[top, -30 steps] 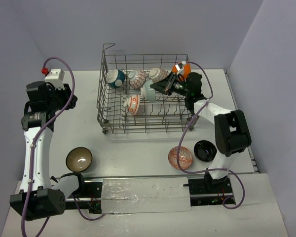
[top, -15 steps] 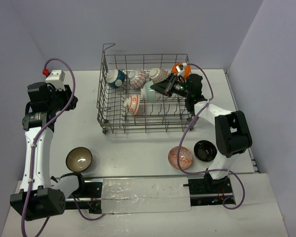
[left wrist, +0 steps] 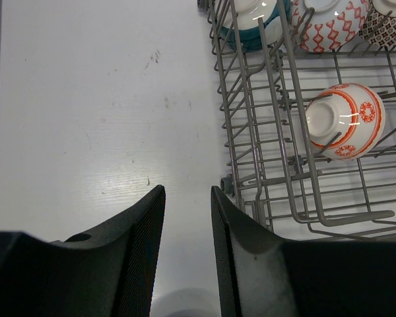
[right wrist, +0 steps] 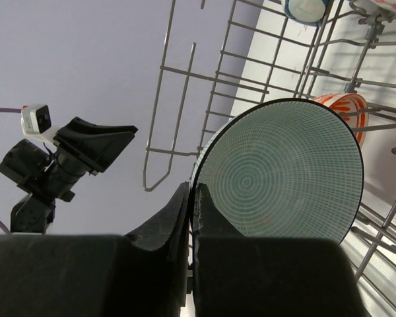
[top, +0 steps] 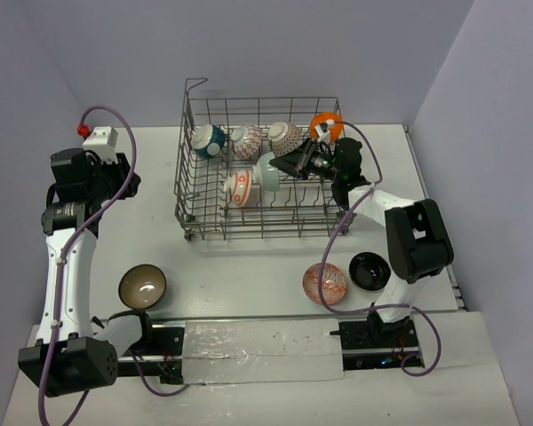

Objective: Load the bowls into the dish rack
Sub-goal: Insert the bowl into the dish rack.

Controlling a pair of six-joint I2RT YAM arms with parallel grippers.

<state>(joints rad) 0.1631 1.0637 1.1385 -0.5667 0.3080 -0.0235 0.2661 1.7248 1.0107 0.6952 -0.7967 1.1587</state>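
Pale purple walls close in a white table (top: 249, 257), where a brown bowl (top: 142, 286) waits at the near left, well apart from the rack (top: 183, 177). The left gripper (left wrist: 188, 191) hovers over bare table beside the rack's left wall, its jaws slightly apart and holding nothing. Inside the rack a teal bowl (top: 207, 140), a red zigzag bowl (top: 245, 140) and a grey-patterned bowl (top: 286, 135) line the back row, with an orange-patterned bowl (top: 237, 187) in front. The right gripper (right wrist: 191, 191) pinches the rim of a pale green bowl (right wrist: 280, 168). Over the last second it has eased that bowl slightly lower on edge, just beside the orange-patterned one, so a release looks close. A red-patterned bowl (top: 325, 283) and a black bowl (top: 369, 270) remain on the table at right.
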